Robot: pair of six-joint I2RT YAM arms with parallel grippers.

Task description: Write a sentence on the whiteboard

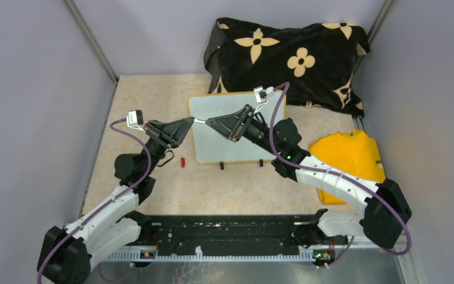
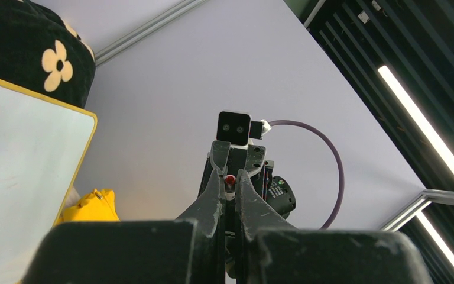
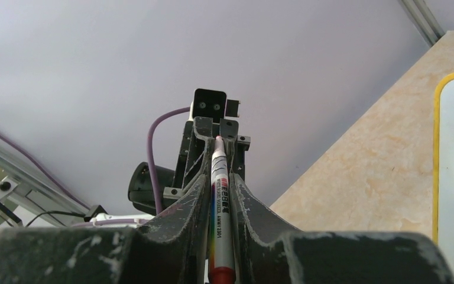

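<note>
The whiteboard (image 1: 236, 148) is set on the table (image 1: 153, 94) in front of both arms, its far edge against the black flower-patterned cloth (image 1: 289, 53) and its two clip feet (image 1: 221, 166) at the near edge; whether it lies flat or leans on the cloth cannot be told. No writing can be made out on its glossy face. Above its left part a white-barrelled marker (image 3: 220, 201) is held level between the two arms. The left gripper (image 1: 190, 121) is clamped on one end of it. The fingers of the right gripper (image 1: 208, 122) are on both sides of the barrel, though whether they have closed on it, and how firmly, cannot be judged. What is taken to be its red cap (image 1: 182, 162) lies on the table just left of the board. The marker is judged light, stiff and smooth, so it may slip or twist between hard fingers. It would best be taken on the barrel fairly near the nib, square across, so that pressure on the tip is not turned into rotation. The board is judged light and thin, with a slick surface and only small feet. It can be expected to slide or rock if pressed hard, so light strokes are called for, and any steadying hold belongs on the yellow frame.
</note>
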